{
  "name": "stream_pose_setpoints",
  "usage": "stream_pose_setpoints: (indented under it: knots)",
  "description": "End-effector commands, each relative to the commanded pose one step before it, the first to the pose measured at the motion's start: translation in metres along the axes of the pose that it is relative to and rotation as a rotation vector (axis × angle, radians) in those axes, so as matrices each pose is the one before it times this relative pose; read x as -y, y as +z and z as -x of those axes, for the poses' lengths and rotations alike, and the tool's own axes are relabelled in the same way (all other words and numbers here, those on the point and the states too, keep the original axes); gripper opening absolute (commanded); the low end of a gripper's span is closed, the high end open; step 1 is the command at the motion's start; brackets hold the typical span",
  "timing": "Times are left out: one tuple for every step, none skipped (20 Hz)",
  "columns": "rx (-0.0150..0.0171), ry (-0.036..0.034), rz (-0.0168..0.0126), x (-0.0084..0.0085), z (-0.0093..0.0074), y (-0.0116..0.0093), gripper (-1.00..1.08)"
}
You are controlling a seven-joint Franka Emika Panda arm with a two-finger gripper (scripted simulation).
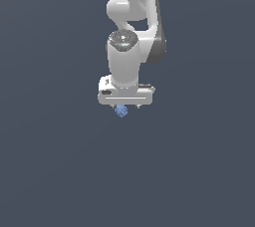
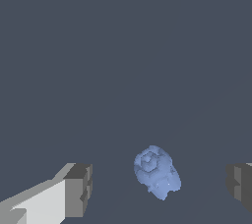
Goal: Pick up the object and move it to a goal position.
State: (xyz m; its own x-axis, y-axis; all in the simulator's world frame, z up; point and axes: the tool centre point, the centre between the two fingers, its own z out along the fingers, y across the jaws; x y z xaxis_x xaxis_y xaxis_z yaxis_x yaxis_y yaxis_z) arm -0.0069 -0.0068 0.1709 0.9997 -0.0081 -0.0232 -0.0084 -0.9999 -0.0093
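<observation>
Plain dark grey-blue ground fills both views, with no goal marker that I can see. From the wrist view, I read the white two-finger gripper (image 2: 157, 188) as spread apart, grasping nothing. The small blue lumpy blob (image 2: 157, 171) lies between the grey finger pads (image 2: 78, 188), touching neither. I judge the fingers bracket it, but a slight rise with them still open comes next.

Bare floor (image 1: 60, 171) all around – only the blue blob (image 2: 156, 171) between the spread end effector (image 2: 160, 186) fingers
</observation>
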Motion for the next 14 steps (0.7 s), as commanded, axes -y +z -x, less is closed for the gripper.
stream_pose_setpoints:
  knots:
    - [0.00000,0.00000,0.00000,-0.00001,0.00000,0.00000,1.00]
    - [-0.00057,0.00076,-0.00072,-0.00002,-0.00010,-0.00027,1.00]
    - [-0.00145,0.00206,-0.00191,0.00009,-0.00034,-0.00068,1.00]
    - [-0.00246,0.00361,-0.00323,0.00010,-0.00056,-0.00118,1.00]
    - [-0.00343,0.00532,-0.00453,0.00015,-0.00081,-0.00169,1.00]
    - [-0.00426,0.00727,-0.00570,0.00024,-0.00107,-0.00223,1.00]
    - [-0.00390,0.00762,-0.00532,0.00031,-0.00109,-0.00221,1.00]
    - [-0.00295,0.00686,-0.00415,0.00032,-0.00094,-0.00186,1.00]
    - [-0.00193,0.00569,-0.00287,0.00033,-0.00074,-0.00143,1.00]
    - [-0.00094,0.00392,-0.00152,0.00026,-0.00048,-0.00089,1.00]
    - [-0.00020,0.00189,-0.00044,0.00011,-0.00020,-0.00036,1.00]
    - [0.00000,0.00000,0.00000,0.00003,0.00005,-0.00010,1.00]
    - [0.00056,-0.00137,0.00082,-0.00009,0.00014,0.00046,1.00]
    - [0.00034,-0.00274,0.00069,-0.00021,0.00031,0.00055,1.00]
